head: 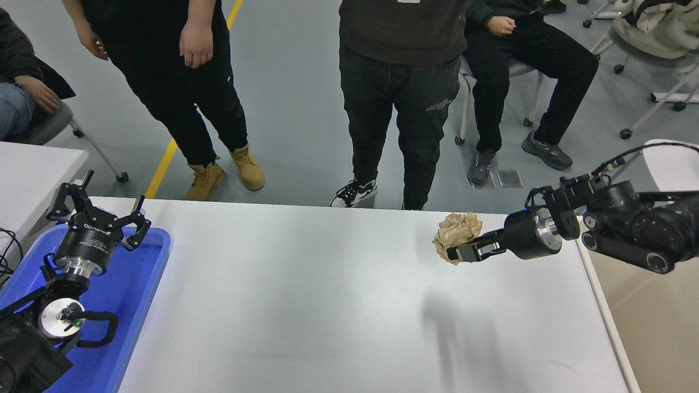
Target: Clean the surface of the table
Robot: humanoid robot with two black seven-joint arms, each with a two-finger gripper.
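Observation:
The table surface [306, 305] is a wide matte white top filling the lower half of the head view. A crumpled ball of brown paper [457, 234] hangs well above its right part, its shadow lying on the white below. My right gripper [461, 252] is shut on the ball's lower right side, its arm reaching in level from the right edge. My left gripper [98, 210] is parked at the far left over a blue tray, fingers spread open and holding nothing.
A blue plastic tray [136, 284] lies on the table's left end under the left arm. A beige bin [655, 322] stands off the right edge. Several people stand or sit along the far side, and a smaller white table [33, 169] is at the left.

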